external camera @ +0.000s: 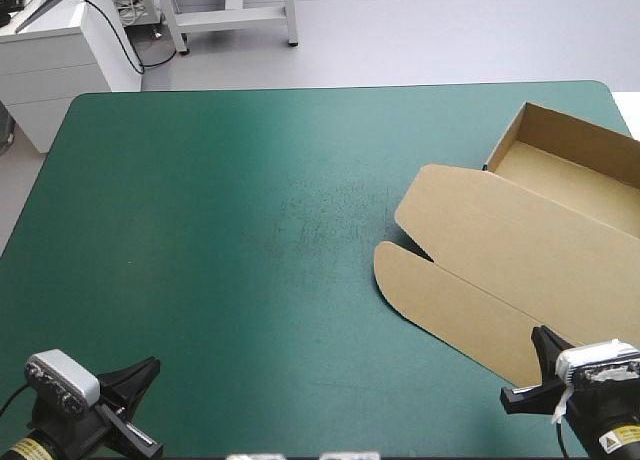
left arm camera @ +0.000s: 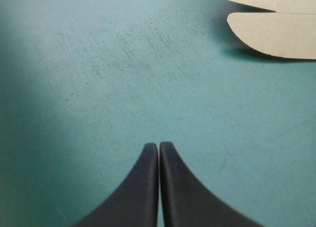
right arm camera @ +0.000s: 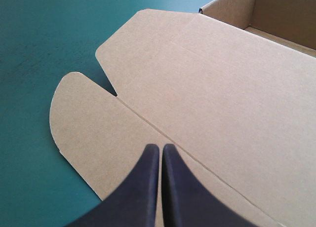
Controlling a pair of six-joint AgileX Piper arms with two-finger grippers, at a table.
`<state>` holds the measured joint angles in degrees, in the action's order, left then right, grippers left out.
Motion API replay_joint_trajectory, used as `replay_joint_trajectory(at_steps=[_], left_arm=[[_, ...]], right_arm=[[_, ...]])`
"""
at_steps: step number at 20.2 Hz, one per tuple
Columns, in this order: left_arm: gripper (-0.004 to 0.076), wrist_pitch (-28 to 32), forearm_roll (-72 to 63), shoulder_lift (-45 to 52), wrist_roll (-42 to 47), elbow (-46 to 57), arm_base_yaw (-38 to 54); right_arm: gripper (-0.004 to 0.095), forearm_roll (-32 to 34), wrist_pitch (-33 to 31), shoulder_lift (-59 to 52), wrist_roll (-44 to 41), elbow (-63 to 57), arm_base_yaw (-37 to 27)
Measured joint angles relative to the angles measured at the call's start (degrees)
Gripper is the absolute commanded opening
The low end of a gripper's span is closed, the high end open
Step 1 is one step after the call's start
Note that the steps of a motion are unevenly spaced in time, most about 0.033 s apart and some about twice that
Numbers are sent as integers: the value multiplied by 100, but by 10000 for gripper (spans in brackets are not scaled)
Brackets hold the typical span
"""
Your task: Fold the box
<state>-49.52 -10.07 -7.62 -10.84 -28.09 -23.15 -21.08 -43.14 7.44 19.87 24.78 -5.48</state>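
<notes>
The bench (external camera: pixel 200 180) is fitted with a teal-green cover (left arm camera: pixel 98 98), which is lightly scuffed near the middle.

The box (external camera: pixel 520 240) is located on the right-hand half of the bench, reaching from the far right corner toward the near right edge. It is presented as an open tray with the lid laid flat. The tray (external camera: pixel 575 170) is set at the far end with its brown walls raised, and its right-hand portion runs out of the high view. The lid (external camera: pixel 500 230) is spread flat on the cover from the tray toward the near edge. It is bounded by a crease, beyond which a flap (external camera: pixel 440 300) with a rounded corner is attached. A notch is cut between lid and flap on the side facing the middle of the bench.

The right pincer (external camera: pixel 543 338) (right arm camera: pixel 161 147) is positioned at the near right corner of the bench, above the flap and just short of the crease. Its black fingers (right arm camera: pixel 143 187) are pressed together into one pointed arch, closed on themselves. The tips do not touch the board.

The left pincer (external camera: pixel 150 365) (left arm camera: pixel 158 145) is positioned at the near left corner, over bare cover and well apart from the box. Its fingers are likewise brought together, closed on themselves. In the left wrist view, the rounded ends of lid and flap are seen far ahead of this pincer and off to one side.
</notes>
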Motion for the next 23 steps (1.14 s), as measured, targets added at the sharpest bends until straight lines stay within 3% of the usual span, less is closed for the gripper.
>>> replay_joint_trajectory(at_steps=[23], left_arm=[[-8, 313, 11, 0, 0, 369, 0]], right_arm=[[0, 5, -6, -651, -194, -187, 0]])
